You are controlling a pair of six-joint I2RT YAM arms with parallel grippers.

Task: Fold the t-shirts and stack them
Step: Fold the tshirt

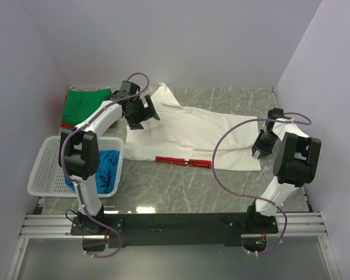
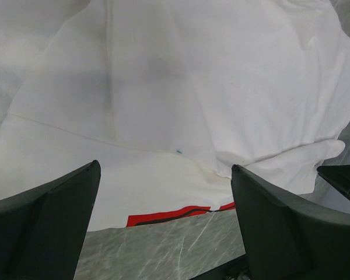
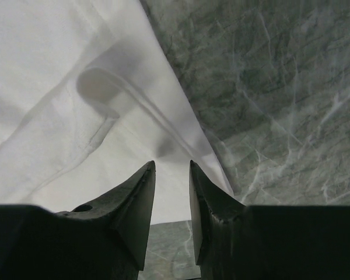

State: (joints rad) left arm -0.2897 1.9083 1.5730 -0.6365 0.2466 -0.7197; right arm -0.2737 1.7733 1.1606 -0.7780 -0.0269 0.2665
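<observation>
The large white t-shirt (image 1: 204, 131) lies spread across the middle of the marble table, with a strip of its red print (image 1: 184, 161) showing along the near edge. My left gripper (image 1: 141, 111) hovers over the shirt's far left part. In the left wrist view this gripper (image 2: 164, 166) is wide open over the white cloth (image 2: 181, 87) and red print (image 2: 163, 216). My right gripper (image 1: 262, 146) sits at the shirt's right edge. Its fingers (image 3: 172, 163) stand a narrow gap apart, with nothing between them, over the cloth (image 3: 58, 116). A green t-shirt (image 1: 84, 104) lies at the back left on a red one (image 1: 65, 104).
A white lattice basket (image 1: 44, 169) stands at the near left with a bright blue t-shirt (image 1: 108, 166) bunched inside it. Bare marble (image 1: 181, 186) lies in front of the white shirt. Walls close in the table on the left, back and right.
</observation>
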